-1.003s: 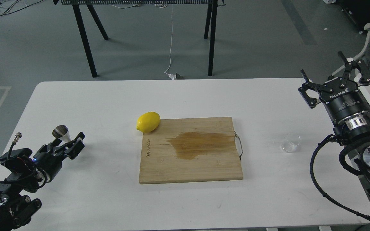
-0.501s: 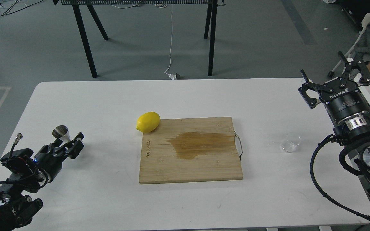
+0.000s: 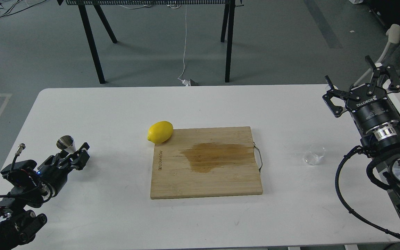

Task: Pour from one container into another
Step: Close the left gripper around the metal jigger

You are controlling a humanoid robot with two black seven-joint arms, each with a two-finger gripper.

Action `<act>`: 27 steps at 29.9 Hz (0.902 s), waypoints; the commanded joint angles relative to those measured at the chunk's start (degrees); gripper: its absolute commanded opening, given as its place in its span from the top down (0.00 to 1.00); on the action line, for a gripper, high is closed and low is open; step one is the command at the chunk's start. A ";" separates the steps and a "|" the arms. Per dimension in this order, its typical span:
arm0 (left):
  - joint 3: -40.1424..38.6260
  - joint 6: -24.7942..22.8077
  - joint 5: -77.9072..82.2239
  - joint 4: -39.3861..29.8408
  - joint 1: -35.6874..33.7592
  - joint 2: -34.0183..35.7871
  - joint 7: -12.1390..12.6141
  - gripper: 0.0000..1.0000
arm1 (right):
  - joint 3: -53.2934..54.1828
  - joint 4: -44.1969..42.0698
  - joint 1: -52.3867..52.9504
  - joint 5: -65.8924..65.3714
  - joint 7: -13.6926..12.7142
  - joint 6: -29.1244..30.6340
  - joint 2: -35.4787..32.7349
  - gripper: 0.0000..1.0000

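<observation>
I see a grey floor [image 3: 273, 41], a black-legged table [image 3: 92, 41] beyond the white surface [image 3: 116, 104], and a trailing white cable [image 3: 185, 41].

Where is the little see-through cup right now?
In the head view, the small clear glass cup stands on the white table at the right side, between the wooden cutting board's metal handle and the right arm.

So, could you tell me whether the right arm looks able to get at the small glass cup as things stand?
Probably yes. The glass cup stands alone on bare table, just nearer than the right tool, whose fingers are spread wide; nothing lies between them.
</observation>
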 commanded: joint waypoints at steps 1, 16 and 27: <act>1.80 0.00 -0.07 0.09 -0.36 -0.01 0.00 0.47 | -0.07 -0.06 -0.06 0.00 0.00 0.03 0.00 0.01; 3.39 0.26 -0.07 2.11 -1.51 -0.10 0.00 0.65 | -0.07 -0.06 -0.06 0.00 0.00 -0.02 0.00 0.01; 3.39 0.26 0.02 2.73 -1.60 -0.10 0.00 0.78 | -0.07 -0.06 0.03 0.00 0.00 -0.02 0.00 0.01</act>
